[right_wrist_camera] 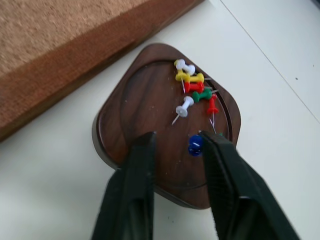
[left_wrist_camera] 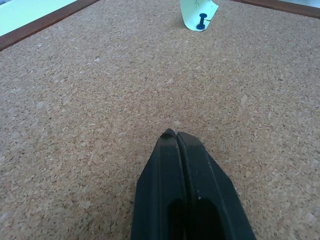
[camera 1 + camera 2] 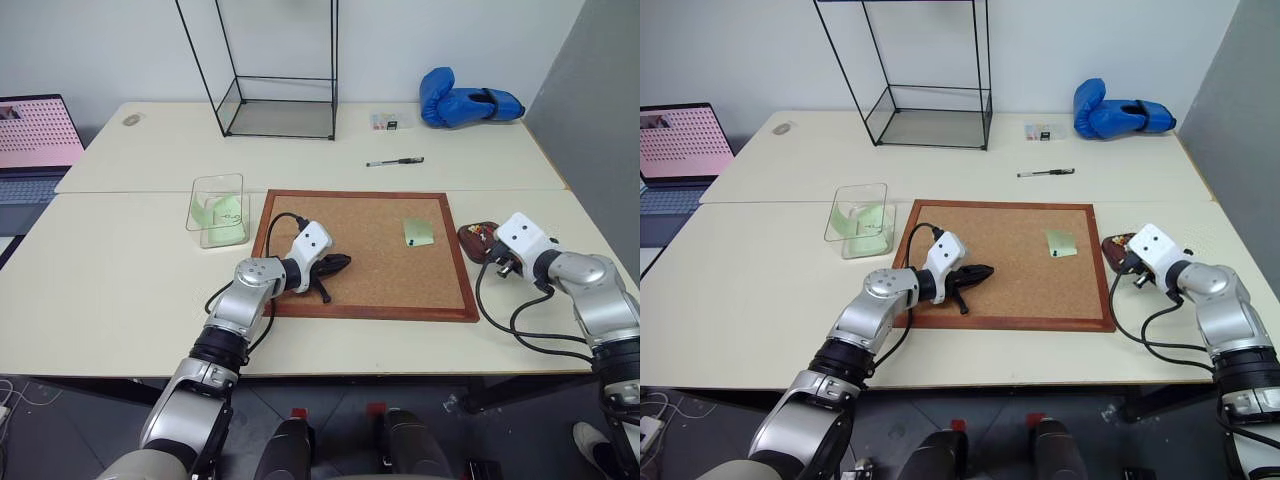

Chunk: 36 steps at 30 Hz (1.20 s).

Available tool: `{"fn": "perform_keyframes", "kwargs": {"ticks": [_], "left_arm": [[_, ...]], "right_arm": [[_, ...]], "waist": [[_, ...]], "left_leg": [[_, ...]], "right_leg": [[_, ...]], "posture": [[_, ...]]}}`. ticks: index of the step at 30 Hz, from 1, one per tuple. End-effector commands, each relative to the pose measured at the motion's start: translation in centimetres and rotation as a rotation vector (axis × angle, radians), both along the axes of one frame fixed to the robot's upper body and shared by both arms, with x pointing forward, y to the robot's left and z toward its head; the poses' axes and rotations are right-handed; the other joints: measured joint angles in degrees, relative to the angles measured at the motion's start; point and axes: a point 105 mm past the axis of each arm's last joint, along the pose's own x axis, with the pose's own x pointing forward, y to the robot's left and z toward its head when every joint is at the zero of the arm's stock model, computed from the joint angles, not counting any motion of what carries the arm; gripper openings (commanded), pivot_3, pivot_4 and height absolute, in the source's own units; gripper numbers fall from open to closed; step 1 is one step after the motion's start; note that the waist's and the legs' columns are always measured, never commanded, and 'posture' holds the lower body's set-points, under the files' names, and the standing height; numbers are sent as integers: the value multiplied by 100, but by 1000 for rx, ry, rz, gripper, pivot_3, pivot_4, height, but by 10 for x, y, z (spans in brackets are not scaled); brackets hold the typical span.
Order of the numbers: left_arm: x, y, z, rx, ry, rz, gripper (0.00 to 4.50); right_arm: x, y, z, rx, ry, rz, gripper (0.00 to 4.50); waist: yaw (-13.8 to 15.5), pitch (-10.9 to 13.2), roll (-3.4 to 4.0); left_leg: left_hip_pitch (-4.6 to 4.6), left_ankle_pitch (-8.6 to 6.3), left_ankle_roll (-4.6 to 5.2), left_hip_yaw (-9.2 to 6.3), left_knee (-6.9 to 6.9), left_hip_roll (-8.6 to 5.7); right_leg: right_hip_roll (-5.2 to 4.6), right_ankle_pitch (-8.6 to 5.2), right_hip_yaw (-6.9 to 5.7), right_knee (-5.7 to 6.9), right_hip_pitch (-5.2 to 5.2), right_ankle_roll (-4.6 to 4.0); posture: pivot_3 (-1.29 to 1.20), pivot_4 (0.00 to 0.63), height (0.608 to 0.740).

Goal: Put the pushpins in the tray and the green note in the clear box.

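The green note [image 3: 418,232] lies on the right part of the corkboard [image 3: 370,290], and a dark pushpin [image 2: 201,21] stands in it. To the board's right sits the dark brown tray [image 1: 125,115], holding several coloured pushpins [image 1: 192,86]. My right gripper [image 1: 175,142] hangs open just over the tray. A blue pushpin [image 1: 195,144] lies between its fingers, close to one fingertip [image 1: 212,142]. My left gripper [image 2: 172,135] is shut and empty, low over the board's left part. The clear box [image 3: 218,208] stands left of the board, with something pale green inside.
At the back of the table stand a tall black wire-framed glass case [image 3: 280,100], a black pen [image 3: 395,161] and a blue boxing glove [image 3: 465,103]. A laptop [image 3: 35,140] sits at the far left. Cables trail from both wrists.
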Motion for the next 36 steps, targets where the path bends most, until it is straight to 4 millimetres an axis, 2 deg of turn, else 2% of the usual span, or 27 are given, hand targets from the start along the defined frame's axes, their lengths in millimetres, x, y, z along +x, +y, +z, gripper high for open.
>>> {"fn": "perform_keyframes", "kwargs": {"ticks": [1,3,13,17,21,29,32,36], "left_arm": [[-10,5,-34,80,110,6,0],[-10,5,-34,80,110,5,0],[-8,5,-34,82,108,6,0],[-8,6,-34,82,107,9,0],[-7,7,-34,84,106,10,0],[-7,7,-34,88,103,8,0],[-7,8,-34,90,102,9,0],[-7,9,-34,93,103,9,0]], "right_arm": [[5,0,18,-5,-62,7,2375],[5,0,19,1,-67,6,2774],[6,0,21,20,-76,3,2774],[6,1,41,93,-109,7,2774],[-3,16,44,183,-50,79,2774],[-30,81,26,403,143,276,2774],[-29,96,20,431,162,296,2774],[-13,112,16,460,130,280,2774]], "waist": [[0,0,0],[0,0,0],[0,0,0],[0,0,0],[0,0,0],[3,-1,-1],[2,-1,-1],[-3,-2,-1]], "left_leg": [[0,0,0,0,0,0],[0,0,0,0,0,0],[0,0,0,-1,0,0],[0,0,0,0,1,-1],[2,0,0,-1,1,0],[2,0,0,-5,2,1],[2,0,0,-5,3,1],[3,0,0,-6,3,2]], "right_leg": [[0,0,-1,0,0,0],[0,0,-1,0,0,0],[0,0,-1,0,1,0],[0,0,0,1,1,0],[0,0,-1,2,3,0],[1,0,-3,2,4,1],[1,1,-3,2,4,1],[1,1,-4,2,4,1]], "posture": [[0,150,740],[0,150,740],[0,150,740],[0,150,740],[0,150,740],[0,150,740],[0,150,740],[0,150,740]]}}
